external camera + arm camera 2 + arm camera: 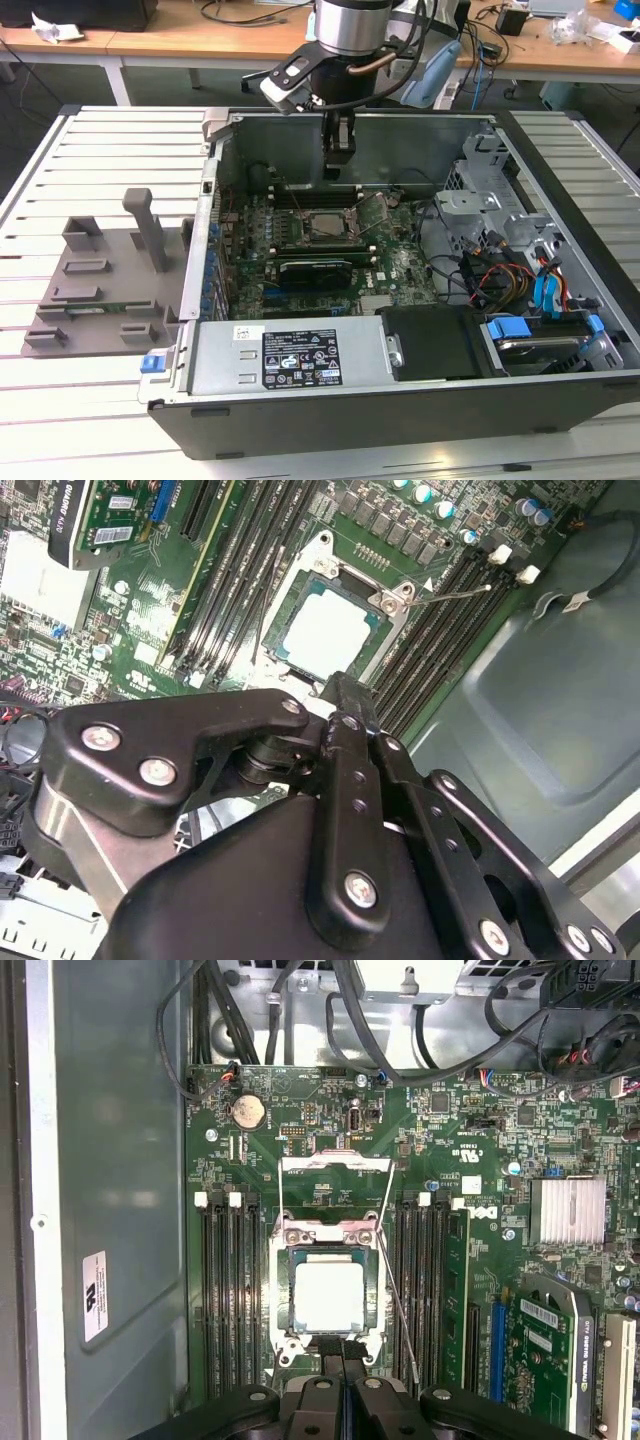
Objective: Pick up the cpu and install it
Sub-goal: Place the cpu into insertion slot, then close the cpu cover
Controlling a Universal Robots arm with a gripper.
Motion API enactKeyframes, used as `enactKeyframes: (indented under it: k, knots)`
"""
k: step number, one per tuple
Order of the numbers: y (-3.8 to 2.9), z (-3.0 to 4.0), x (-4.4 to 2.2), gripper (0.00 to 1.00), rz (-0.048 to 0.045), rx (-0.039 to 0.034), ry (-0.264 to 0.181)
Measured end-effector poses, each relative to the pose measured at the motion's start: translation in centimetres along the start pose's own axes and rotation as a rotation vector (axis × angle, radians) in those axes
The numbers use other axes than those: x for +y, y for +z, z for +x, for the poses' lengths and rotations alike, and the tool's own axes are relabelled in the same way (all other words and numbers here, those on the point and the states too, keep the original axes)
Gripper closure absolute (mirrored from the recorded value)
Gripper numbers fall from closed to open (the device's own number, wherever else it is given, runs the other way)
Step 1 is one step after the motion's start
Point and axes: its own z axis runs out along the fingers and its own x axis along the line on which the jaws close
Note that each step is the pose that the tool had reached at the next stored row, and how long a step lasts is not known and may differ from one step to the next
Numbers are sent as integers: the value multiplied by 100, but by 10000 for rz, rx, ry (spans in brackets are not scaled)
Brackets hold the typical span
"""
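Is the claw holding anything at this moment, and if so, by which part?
Nothing is held. The claw hangs shut, clear of the flat square silvery-grey cpu, which lies in its socket.

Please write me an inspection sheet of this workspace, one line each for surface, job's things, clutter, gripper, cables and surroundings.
Surface: white slatted table bearing the open computer case.
Job's things: cpu lies flat in the motherboard socket, silvery top up.
Clutter: grey tray with upright posts, at the exterior view's left of the case.
Gripper: gripper shut, holding nothing, hovers above the board close to the socket.
Cables: coloured cables bundled inside the case, at the exterior view's right.
Surroundings: wooden desks behind the table, carrying cables and small items.
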Motion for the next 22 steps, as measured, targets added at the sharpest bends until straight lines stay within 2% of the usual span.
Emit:
enactKeyframes:
  k: [6,12,13,16,20,22]
  knots:
    - [-1,0,2,89,0,-1,-14]
    - [0,0,56,89,-7,-6,-151]
    - [1,0,74,89,-8,-5,-156]
    - [7,0,184,89,-1,-7,-182]
    - [7,0,273,89,2,-8,-189]
    - [7,0,343,89,7,-10,-193]
